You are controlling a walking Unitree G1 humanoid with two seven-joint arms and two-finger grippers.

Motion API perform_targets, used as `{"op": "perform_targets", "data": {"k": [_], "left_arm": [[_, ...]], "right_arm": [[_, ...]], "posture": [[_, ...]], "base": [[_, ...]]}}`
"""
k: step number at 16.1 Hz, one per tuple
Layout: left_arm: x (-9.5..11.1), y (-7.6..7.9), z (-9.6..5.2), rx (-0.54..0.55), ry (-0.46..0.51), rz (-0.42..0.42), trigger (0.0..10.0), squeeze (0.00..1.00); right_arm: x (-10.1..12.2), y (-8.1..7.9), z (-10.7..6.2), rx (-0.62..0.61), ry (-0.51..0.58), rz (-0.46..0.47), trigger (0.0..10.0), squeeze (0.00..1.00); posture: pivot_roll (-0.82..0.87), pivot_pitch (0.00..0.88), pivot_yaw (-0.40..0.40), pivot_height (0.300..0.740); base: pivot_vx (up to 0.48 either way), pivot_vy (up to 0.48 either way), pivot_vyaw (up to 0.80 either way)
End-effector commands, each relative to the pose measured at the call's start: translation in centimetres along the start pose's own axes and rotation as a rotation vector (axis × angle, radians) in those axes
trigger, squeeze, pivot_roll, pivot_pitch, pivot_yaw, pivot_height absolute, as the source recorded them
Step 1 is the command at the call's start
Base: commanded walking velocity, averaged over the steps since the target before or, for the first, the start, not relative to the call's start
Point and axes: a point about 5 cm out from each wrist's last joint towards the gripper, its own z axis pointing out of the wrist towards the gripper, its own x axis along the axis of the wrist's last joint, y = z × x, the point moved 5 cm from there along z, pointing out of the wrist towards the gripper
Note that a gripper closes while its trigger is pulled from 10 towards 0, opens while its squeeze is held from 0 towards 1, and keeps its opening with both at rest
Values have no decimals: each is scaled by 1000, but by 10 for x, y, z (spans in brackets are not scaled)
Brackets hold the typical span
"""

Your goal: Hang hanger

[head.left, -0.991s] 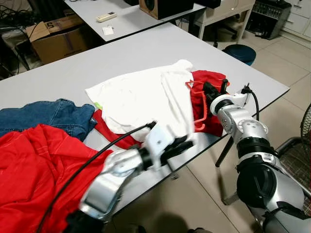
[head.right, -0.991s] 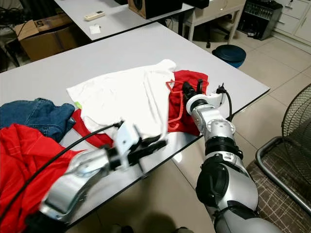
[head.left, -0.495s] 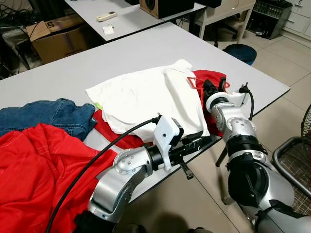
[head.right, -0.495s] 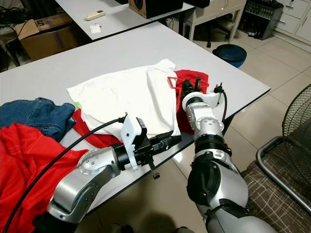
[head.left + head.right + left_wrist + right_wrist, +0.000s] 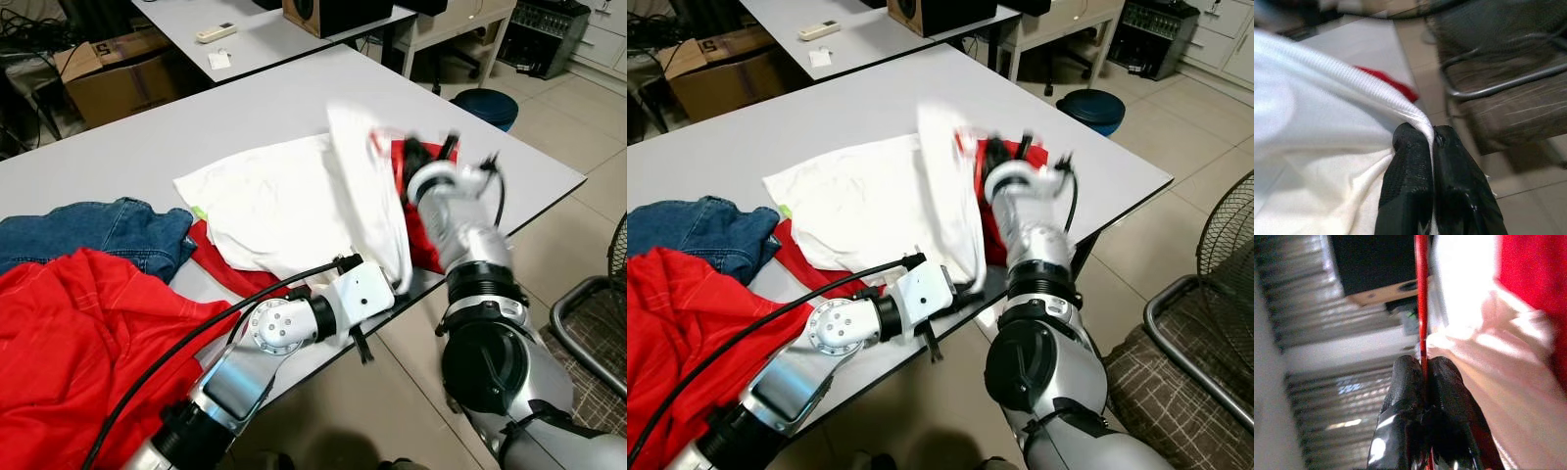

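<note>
Left end effector (image 5: 1431, 139) low in the frame's centre at the counter (image 5: 245, 113) edge, fingers pinched together on the white shirt (image 5: 284, 201) hem. Right end effector (image 5: 1422, 363) right of centre, blurred, clamped on the red hanger (image 5: 1421, 293), lifted with shirt cloth. Red garment (image 5: 59, 343) and jeans (image 5: 88, 235) at left.

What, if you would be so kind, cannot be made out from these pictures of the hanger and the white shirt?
- Red hanger: right wrist view shows one thin bar in the right claw; its hook and shape are cut off.
- Head views: the right claw and lifted white shirt are motion-blurred, hiding the hanger.
- Left claw: pinches the shirt's hem; which hem cannot be told.
</note>
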Motion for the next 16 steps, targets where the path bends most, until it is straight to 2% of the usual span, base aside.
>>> {"op": "perform_targets", "data": {"k": [1, 2, 3, 4, 5, 6, 8, 11, 13, 14, 15, 16], "left_arm": [[-12, 16, 3, -61, -49, 2, 0, 0], [-15, 2, 1, 24, -48, 65, 2196, 0], [-13, -4, -2, 58, -29, 91, 5686, 0], [-5, -11, -7, 106, 32, 114, 10000, 0], [3, -9, -11, 91, 80, 109, 10000, 0], [6, -6, -14, 78, 103, 108, 10000, 1000], [11, -4, -18, 65, 133, 124, 10000, 1000], [19, 8, -27, -5, 198, 96, 10000, 1000], [14, 19, -37, -69, 187, 78, 10000, 1000], [9, 17, -43, -50, 173, 53, 10000, 749], [5, 12, -52, -31, 162, 5, 10000, 0], [3, 7, -60, -9, 157, -31, 10000, 0]], "right_arm": [[-7, -26, 3, 75, -18, 12, 10000, 0], [-8, -35, -3, 107, -54, 13, 10000, 0], [-7, -39, -8, 124, -72, -1, 10000, 0], [-3, -42, -15, 140, -79, -29, 10000, 0], [3, -41, -19, 140, -69, -75, 10000, 0], [9, -38, -22, 121, -54, -103, 10000, 0], [21, -37, -25, 111, -16, -106, 10000, 0], [28, -40, -27, 103, 0, -201, 10000, 0], [39, -42, -27, 101, 31, -185, 10000, 0], [45, -45, -27, 105, 45, -180, 10000, 0], [51, -50, -28, 115, 55, -203, 10000, 0], [54, -54, -29, 122, 45, -260, 10000, 0]], "posture": [[10, 70, 72, 740], [6, 60, 73, 740], [5, 57, 72, 740], [3, 52, 73, 740], [3, 48, 74, 740], [3, 47, 75, 740], [2, 45, 77, 740], [8, 45, 78, 740], [16, 45, 73, 740], [18, 45, 71, 740], [22, 44, 70, 740], [25, 44, 68, 740]], "base": [[0, 0, 0], [0, 0, 0], [0, 0, 0], [0, 0, 0], [0, 0, 0], [0, 0, 0], [0, 0, 0], [0, 0, 0], [0, 0, 0], [0, 0, 0], [0, 0, 0], [0, 0, 0]]}}
